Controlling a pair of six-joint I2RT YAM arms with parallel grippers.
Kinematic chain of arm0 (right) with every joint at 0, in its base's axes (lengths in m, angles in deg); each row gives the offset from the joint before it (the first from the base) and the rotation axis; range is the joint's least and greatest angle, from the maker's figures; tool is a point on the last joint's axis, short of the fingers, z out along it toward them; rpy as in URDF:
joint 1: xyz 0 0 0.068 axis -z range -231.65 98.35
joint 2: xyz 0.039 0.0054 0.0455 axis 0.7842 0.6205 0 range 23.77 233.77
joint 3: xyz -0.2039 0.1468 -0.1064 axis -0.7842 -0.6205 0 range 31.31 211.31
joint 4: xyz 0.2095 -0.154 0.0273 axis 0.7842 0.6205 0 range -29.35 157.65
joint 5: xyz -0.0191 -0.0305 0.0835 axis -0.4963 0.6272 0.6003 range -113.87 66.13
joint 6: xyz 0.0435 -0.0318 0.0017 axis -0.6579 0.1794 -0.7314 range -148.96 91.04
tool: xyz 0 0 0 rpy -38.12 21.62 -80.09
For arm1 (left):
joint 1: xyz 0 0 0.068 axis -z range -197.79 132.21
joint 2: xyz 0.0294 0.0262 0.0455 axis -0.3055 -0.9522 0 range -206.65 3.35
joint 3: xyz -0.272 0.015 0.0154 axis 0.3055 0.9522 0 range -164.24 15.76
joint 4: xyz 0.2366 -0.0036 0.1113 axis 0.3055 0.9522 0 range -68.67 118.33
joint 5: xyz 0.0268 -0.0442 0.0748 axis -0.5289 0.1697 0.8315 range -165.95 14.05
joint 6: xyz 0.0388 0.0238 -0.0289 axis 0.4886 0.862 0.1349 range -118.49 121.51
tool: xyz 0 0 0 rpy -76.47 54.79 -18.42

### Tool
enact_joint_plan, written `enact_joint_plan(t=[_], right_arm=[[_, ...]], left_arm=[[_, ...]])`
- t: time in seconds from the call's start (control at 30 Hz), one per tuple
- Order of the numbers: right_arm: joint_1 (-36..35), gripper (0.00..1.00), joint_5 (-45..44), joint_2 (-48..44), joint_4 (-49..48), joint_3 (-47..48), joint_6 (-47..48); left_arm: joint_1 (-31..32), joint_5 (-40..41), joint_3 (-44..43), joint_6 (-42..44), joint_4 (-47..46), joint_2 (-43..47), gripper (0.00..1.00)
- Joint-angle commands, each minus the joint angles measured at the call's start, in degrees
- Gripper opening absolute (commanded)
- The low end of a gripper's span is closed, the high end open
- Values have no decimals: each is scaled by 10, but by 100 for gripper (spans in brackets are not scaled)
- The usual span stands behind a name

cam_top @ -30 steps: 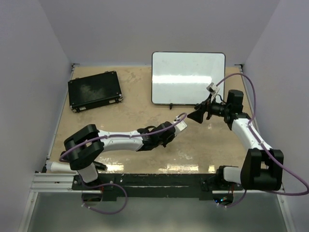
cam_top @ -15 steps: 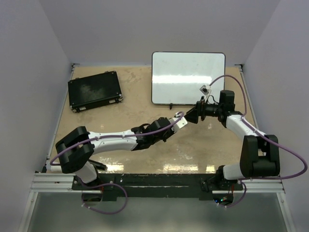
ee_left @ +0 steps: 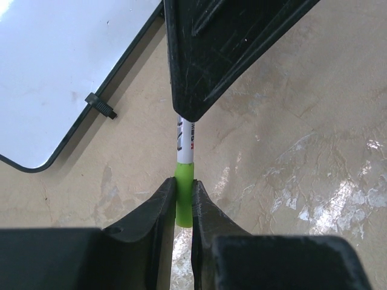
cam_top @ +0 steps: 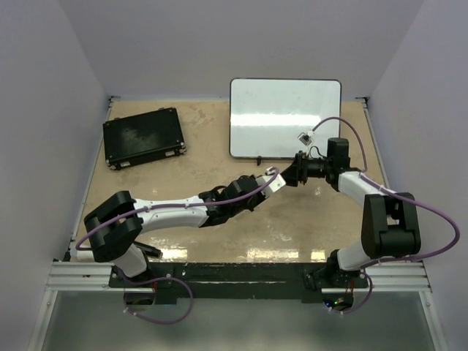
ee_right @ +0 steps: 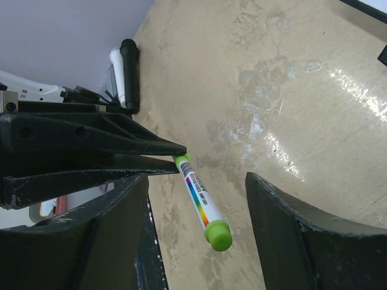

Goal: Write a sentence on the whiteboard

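Observation:
The whiteboard [cam_top: 285, 117] lies at the back right, glossy and blank; no sentence shows on it. Its near corner also shows in the left wrist view [ee_left: 54, 66]. My left gripper [cam_top: 272, 181] is shut on the green end [ee_left: 184, 193] of a white marker [ee_left: 184, 142] held above the table. My right gripper [cam_top: 290, 177] faces it tip to tip. In the right wrist view the right gripper [ee_right: 196, 181] is open, its fingers either side of the marker [ee_right: 199, 196] without touching it. The marker's other green end [ee_right: 219, 234] points at the camera.
A flat black case [cam_top: 142, 137] lies at the back left. A small black clip [ee_left: 100, 106] sits at the whiteboard's near rim. A thick white cylinder and a thick black one [ee_right: 124, 66] lie by the left wall near the left arm's base.
The right gripper has swung left and closed the gap to the left gripper, its open fingers now around the marker. The left gripper has stretched a little further towards the whiteboard.

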Motion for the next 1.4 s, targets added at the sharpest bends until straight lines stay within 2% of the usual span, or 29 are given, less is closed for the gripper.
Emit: enact_joint_plan(t=[0.0, 0.23, 0.33, 0.5, 0.53, 0.57, 0.7, 0.73, 0.77, 0.8, 0.83, 0.87, 0.97, 1.07, 1.2, 1.37], right_arm=[[-4, 67, 32, 0, -20, 8, -17], [-4, 58, 50, 1, -37, 8, -31], [-4, 49, 53, 4, -41, 7, -35], [-4, 28, 66, 3, -45, 7, -38], [-4, 9, 69, 1, -45, 7, -38], [-4, 0, 69, 0, -46, 7, -38], [-4, 0, 70, -6, -41, 11, -28], [-5, 0, 70, -7, -38, 11, -26], [-4, 0, 70, -12, -33, 16, -22], [-4, 0, 70, -14, -17, 18, -6], [-3, 0, 69, -17, -9, 21, 3], [-4, 0, 66, -24, -2, 23, 12], [-4, 0, 77, -40, 17, 27, 48], [-5, 0, 97, -47, 27, 26, 77], [-10, 0, 113, -57, 38, 27, 101], [-19, 0, 109, -78, 74, 28, 151]], left_arm=[[-5, -5, -30, 13, -41, -6, 0], [-8, -12, -41, 15, -41, -21, 0], [-9, -16, -45, 15, -41, -26, 0], [-10, -19, -49, 17, -41, -31, 0], [-10, -16, -49, 18, -41, -30, 0], [-11, -14, -48, 19, -42, -29, 0], [-16, -7, -31, 11, -54, -11, 0], [-19, -6, -25, 1, -60, -3, 4], [-22, -9, -19, -4, -64, 17, 14], [-24, -11, 0, -9, -69, 29, 31], [-28, -19, 13, -19, -84, 43, 39], [-31, -26, 26, -25, -89, 73, 51], [-48, -75, 72, -44, -96, 127, 68], [-70, -135, 95, -42, -84, 161, 78], [-75, -221, 91, -4, -74, 157, 79], [-75, -275, 44, 1, -59, 101, 79]])
